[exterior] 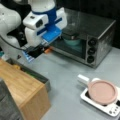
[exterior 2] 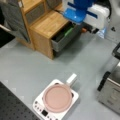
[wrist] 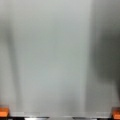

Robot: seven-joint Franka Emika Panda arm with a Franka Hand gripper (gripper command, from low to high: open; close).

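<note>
1. Pincer [exterior: 46,50] hangs well above the grey bench [exterior: 67,75], just in front of the toaster oven [exterior: 87,37], towards a front view's left.
2. Orange fingertips [wrist: 3,112] sit at the two bottom corners of the wrist view, far apart, with only flat grey surface between them: the pincer is released and grips nothing.
3. Toaster oven's door is shut beside the arm's blue-and-white wrist, and a teal bowl [exterior: 72,40] sits inside the oven, close to the pincer but not touching it.
4. In a front view, the pincer [exterior 2: 86,30] shows beside the open grey drawer [exterior 2: 65,35] of the wooden cabinet [exterior 2: 46,23].
5. Pink pan [exterior: 102,91] with a white handle rests on the white hotplate [exterior: 110,106] at a front view's bottom right, well apart from the arm.
6. In a front view, that same pink pan [exterior 2: 57,97] sits at the bottom, on the hotplate [exterior 2: 41,106].
</note>
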